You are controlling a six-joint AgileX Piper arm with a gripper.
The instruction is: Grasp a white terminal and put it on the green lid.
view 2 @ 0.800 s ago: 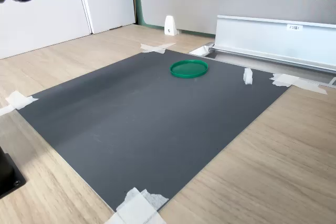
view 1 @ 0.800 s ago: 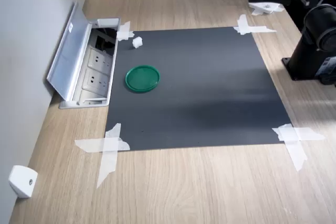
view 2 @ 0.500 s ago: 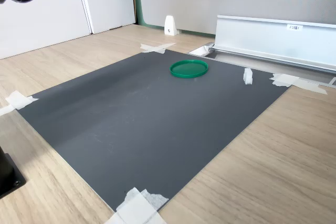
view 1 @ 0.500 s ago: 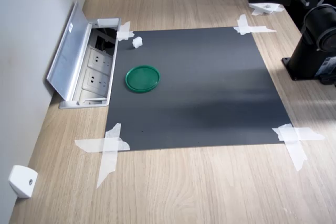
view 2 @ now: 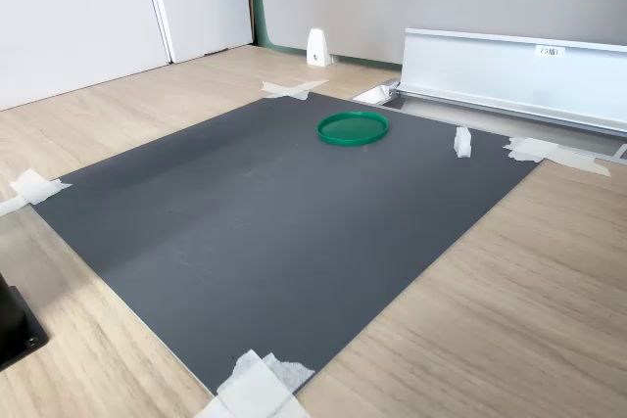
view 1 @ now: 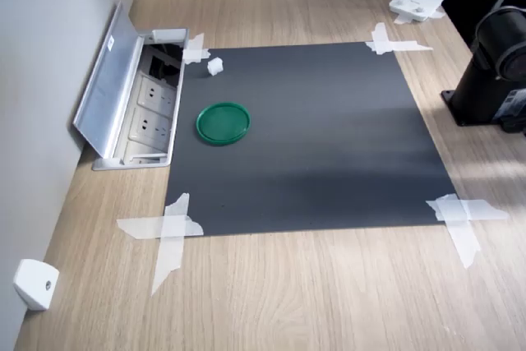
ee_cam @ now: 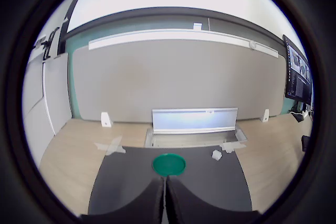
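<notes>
The white terminal (view 1: 215, 66) is a tiny white block resting on the black mat (view 1: 329, 145), near the mat's corner by the silver socket box. The round green lid (view 1: 223, 122) lies flat on the mat a short way from it, with nothing on it. Both also show in the second exterior view, the terminal (view 2: 462, 142) to the right of the lid (view 2: 353, 127). In the wrist view my gripper (ee_cam: 164, 203) is shut and holds nothing, high above the mat's near side; the lid (ee_cam: 168, 164) and terminal (ee_cam: 216, 154) lie far ahead.
An open silver socket box (view 1: 136, 108) with its cover raised stands against the wall. Tape strips (view 1: 168, 228) hold down the mat's corners. The arm's black base (view 1: 493, 80) stands at the first exterior view's right. A white rounded block (view 1: 33, 284) sits by the wall.
The arm's dark upper part has risen, almost leaving the second exterior view's top left. The terminal and lid have not moved.
</notes>
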